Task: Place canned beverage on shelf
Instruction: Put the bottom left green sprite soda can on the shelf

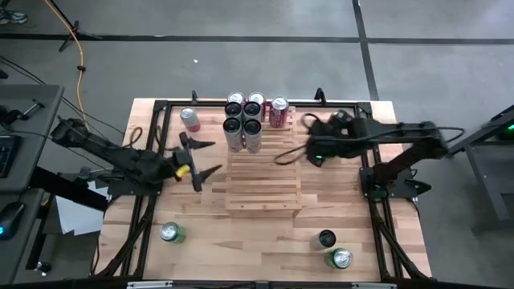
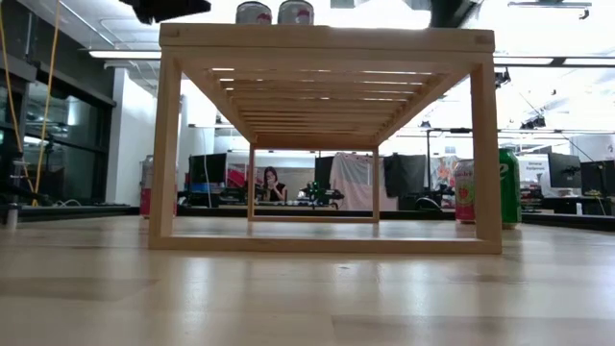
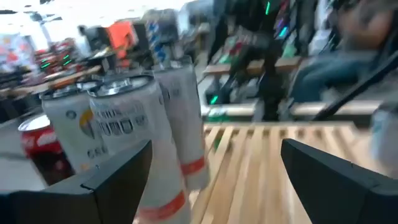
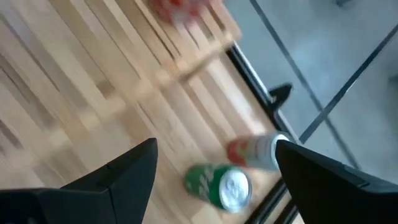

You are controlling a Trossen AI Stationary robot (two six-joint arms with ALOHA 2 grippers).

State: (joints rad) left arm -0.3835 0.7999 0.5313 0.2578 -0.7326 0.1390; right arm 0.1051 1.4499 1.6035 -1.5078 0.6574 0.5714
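High view showed seven cans (image 1: 244, 120) grouped at the shelf's (image 1: 263, 181) far end, both empty grippers, left (image 1: 205, 158) and right (image 1: 294, 141), spread wide beside it; low view hid most of them.

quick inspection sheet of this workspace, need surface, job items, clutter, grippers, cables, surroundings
surface: light wood table with a black frame.
job's things: slatted shelf at centre; a cluster of cans on its far end, near end bare. Loose on the table: pink can, green can, dark can beside another green can.
clutter: nothing seen.
grippers: left gripper open, empty, at the shelf's left edge near the cluster; right gripper open, empty, over the table right of the shelf.
cables: orange cable on the floor, far left.
surroundings: grey floor; desk edge at left; office with a seated person behind.
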